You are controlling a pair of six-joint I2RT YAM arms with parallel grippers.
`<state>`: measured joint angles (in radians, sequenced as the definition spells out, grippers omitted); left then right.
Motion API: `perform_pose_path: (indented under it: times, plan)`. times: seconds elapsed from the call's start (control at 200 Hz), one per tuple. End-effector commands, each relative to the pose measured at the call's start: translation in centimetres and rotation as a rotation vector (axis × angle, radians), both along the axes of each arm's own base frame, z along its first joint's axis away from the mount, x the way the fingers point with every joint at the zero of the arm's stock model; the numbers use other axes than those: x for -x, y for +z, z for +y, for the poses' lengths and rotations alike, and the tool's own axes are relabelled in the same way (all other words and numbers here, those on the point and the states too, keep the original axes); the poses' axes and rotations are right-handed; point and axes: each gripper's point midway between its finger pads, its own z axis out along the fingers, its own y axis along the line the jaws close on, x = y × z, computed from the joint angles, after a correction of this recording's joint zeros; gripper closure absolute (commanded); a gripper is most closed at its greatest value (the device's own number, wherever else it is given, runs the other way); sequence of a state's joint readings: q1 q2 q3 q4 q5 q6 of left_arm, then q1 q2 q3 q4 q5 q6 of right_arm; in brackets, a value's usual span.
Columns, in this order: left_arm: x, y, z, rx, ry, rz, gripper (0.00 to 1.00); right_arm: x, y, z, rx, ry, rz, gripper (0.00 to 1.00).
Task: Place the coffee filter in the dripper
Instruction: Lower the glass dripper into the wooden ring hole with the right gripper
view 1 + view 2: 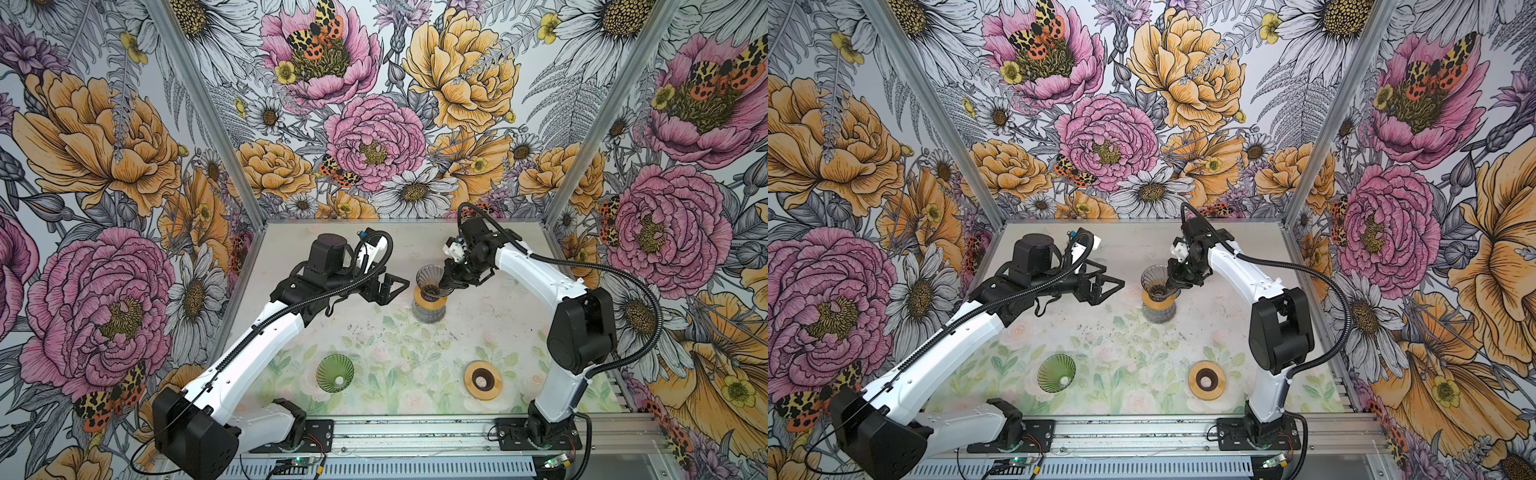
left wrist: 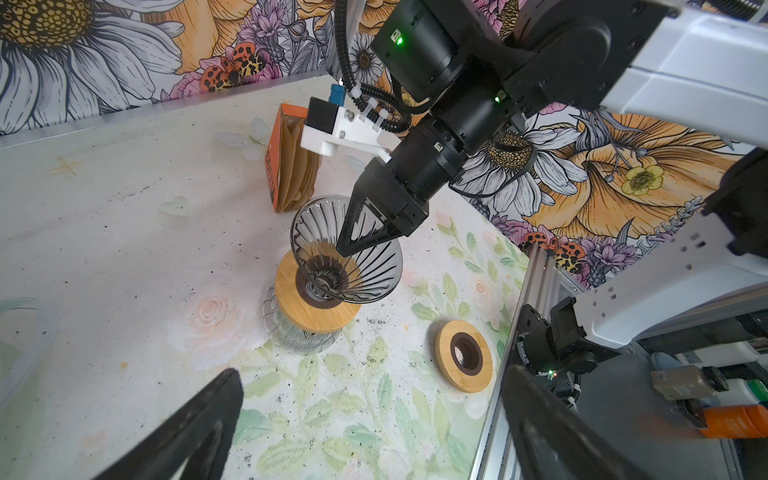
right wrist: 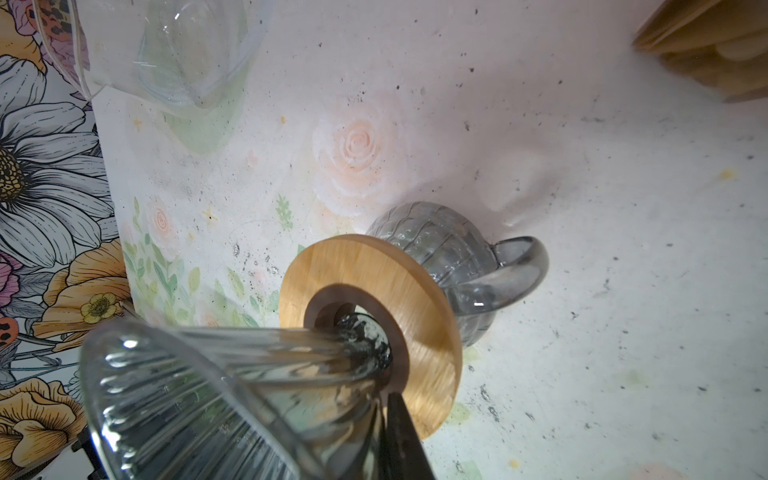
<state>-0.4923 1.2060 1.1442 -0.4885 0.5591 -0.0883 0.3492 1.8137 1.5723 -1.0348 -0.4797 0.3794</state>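
the right gripper (image 2: 347,248) is pinching the wall of the dripper (image 2: 374,270), which is sitting a little tilted with its stem in the ring (image 2: 311,320) on the carafe (image 3: 436,241). the left gripper (image 1: 394,292) is hanging released near it, carrying nothing. the filters (image 2: 293,166) are standing in their box behind the dripper, apart from it, and none is lying inside it. i am judging that picking and placing a filter are both remaining.
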Motion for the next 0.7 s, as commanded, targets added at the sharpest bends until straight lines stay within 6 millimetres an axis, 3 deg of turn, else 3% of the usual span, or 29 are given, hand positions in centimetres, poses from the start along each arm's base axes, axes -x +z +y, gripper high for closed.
perform_pose_path:
  times: [0.0,0.695]
  plan:
    - [0.0,0.1,0.0,0.022,-0.009,0.005,0.01,-0.9,0.2,0.6,-0.012,0.015,-0.038,0.88]
    - [0.1,0.1,-0.1,0.026,-0.015,0.010,0.01,-0.7,-1.1,1.2,0.024,0.027,-0.038,0.85]
